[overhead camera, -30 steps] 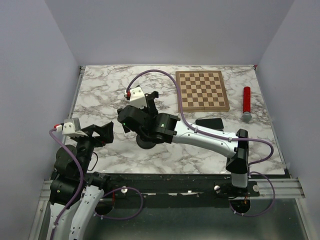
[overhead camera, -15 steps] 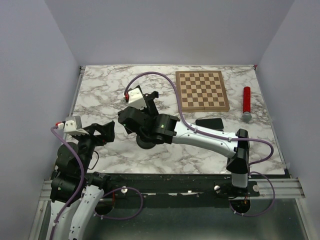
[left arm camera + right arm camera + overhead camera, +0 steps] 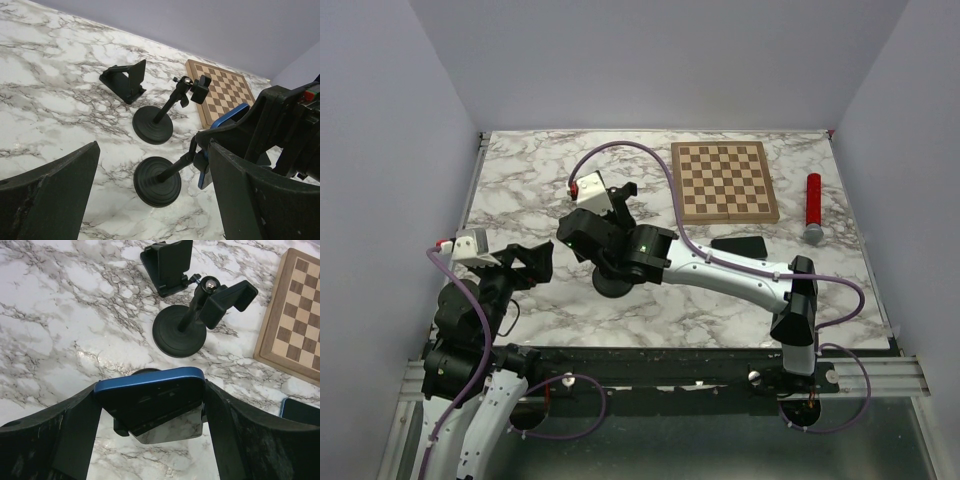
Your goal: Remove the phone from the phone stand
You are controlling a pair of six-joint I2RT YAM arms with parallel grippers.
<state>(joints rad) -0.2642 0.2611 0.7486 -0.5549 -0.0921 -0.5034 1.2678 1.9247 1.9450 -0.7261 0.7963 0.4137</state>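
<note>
The phone (image 3: pixel 150 395), dark with a blue rim, sits tilted in the clamp of the near phone stand. The stand's round black base (image 3: pixel 157 181) rests on the marble table. My right gripper (image 3: pixel 150 407) reaches over the stand from the right (image 3: pixel 605 235). Its two fingers press against the phone's left and right edges. The phone's blue edge (image 3: pixel 227 116) shows behind the right arm in the left wrist view. My left gripper (image 3: pixel 150 200) hangs open to the left of the stand (image 3: pixel 535 262), holding nothing.
A second, empty stand (image 3: pixel 179 331) stands just beyond the first. A small black folding stand (image 3: pixel 167 262) sits further back. A chessboard (image 3: pixel 724 181), a red cylinder (image 3: pixel 812 205) and another phone lying flat (image 3: pixel 740 246) occupy the right side.
My right gripper's fingers have come in from wide open onto the phone's edges. The left arm has crept slightly right, toward the stand.
</note>
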